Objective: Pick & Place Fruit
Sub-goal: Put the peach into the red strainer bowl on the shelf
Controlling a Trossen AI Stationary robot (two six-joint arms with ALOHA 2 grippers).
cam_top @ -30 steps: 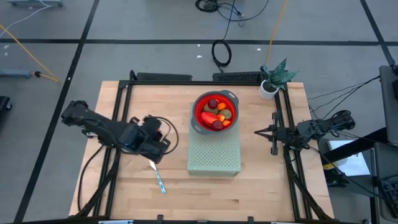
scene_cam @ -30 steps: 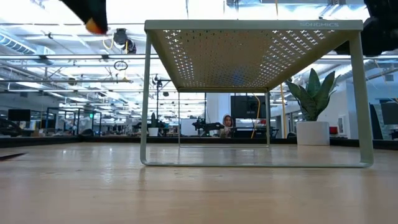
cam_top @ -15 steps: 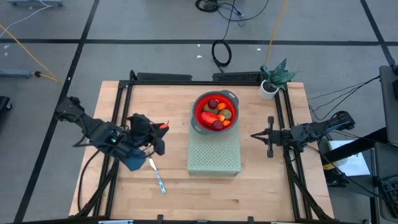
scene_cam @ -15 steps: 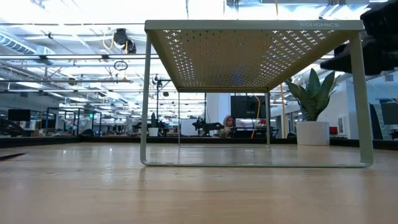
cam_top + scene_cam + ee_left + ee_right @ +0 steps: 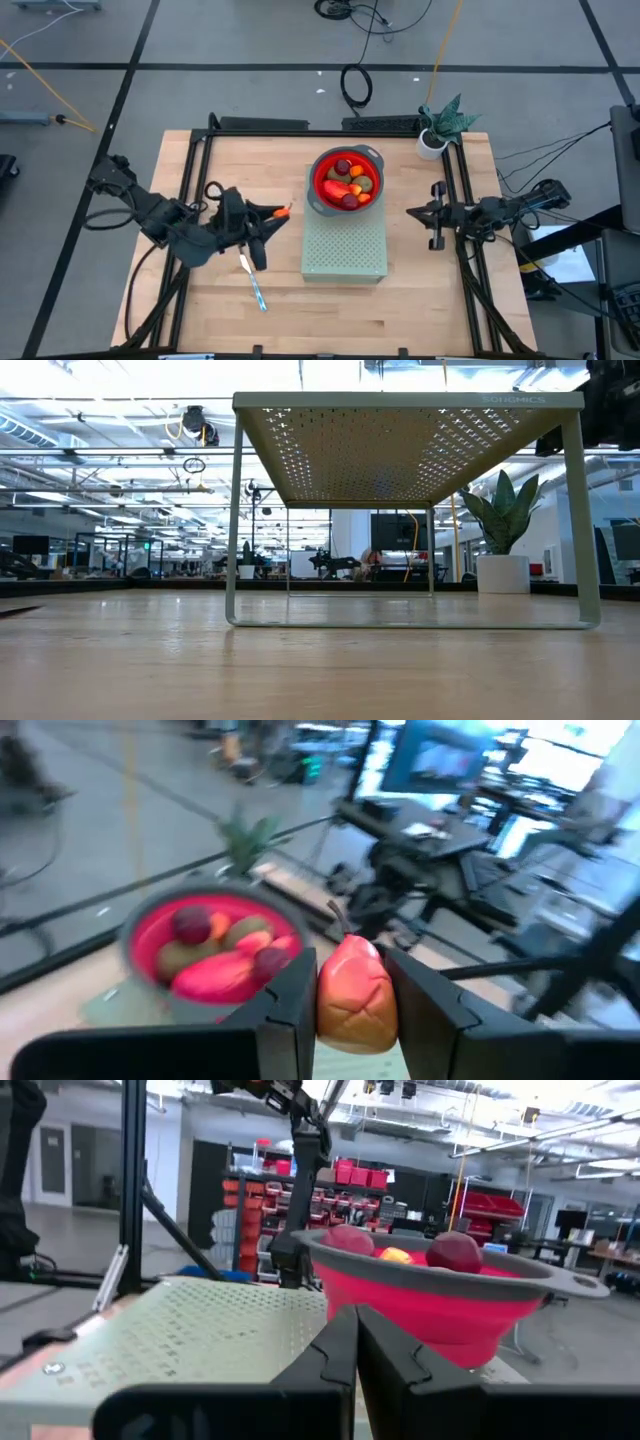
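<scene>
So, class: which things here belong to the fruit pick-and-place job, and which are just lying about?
Job:
- orange fruit in the left gripper
- fruit in the red bowl

Lying about:
- knife
- potted plant
- green perforated stand
- right gripper, waiting at the table's right

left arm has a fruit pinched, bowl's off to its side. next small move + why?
Probably carry the left gripper on toward the red bowl before opening. Its jaws are shut on a small orange fruit and, seen from above, it hangs over bare table, short of the bowl's rim. The bowl sits on the green rack, so staying high seems wise. The right gripper waits, shut, at the table's right.
</scene>
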